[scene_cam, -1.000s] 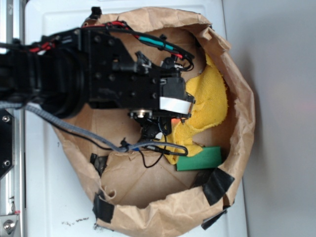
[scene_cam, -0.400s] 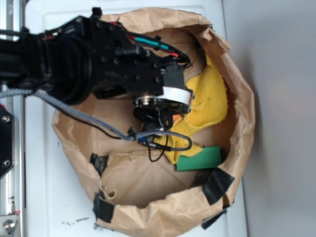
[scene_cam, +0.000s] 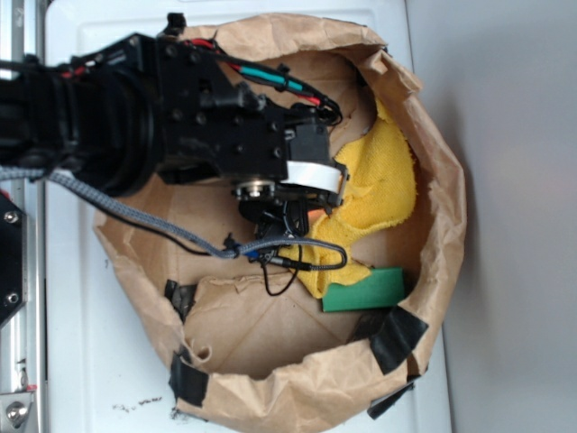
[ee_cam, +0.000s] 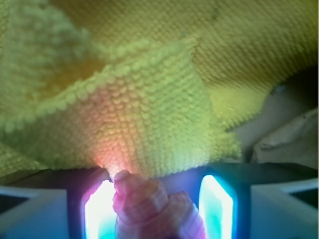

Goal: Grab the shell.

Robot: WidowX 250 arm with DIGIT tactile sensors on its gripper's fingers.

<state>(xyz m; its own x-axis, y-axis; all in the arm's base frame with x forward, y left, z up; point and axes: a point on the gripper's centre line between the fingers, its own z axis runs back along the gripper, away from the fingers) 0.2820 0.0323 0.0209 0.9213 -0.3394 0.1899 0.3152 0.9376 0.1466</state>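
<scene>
The black arm reaches in from the left edge of the white table (scene_cam: 81, 361) and hangs over a shallow nest of crumpled brown paper (scene_cam: 270, 361), its rim patched with strips of black tape (scene_cam: 397, 338). Seen from outside, the gripper (scene_cam: 288, 219) points down into the middle of the paper nest, at the near edge of the yellow terry cloth (scene_cam: 383, 189), which lies bunched against the nest's right wall. A green block (scene_cam: 365, 290) lies flat at the lower right of the nest, just beside the cloth's lower corner and clear of the gripper. Grey braided cable (scene_cam: 135, 216) and thinner black wires loop under the wrist. A white band wraps the wrist housing; no writing can be read on it, nor anywhere else in the scene.

In the wrist view the shell (ee_cam: 149, 209) sits between the two lit fingers (ee_cam: 97, 214), a ribbed, pinkish-tan spiral with its tip pointing away from the camera and touching the folded edge of the cloth (ee_cam: 149, 119). The left finger lies against the shell; a narrow gap shows beside the right one, so the jaws stand partly closed about it, and a firm grip cannot be told. Brown paper (ee_cam: 289, 134) shows at the right edge.
</scene>
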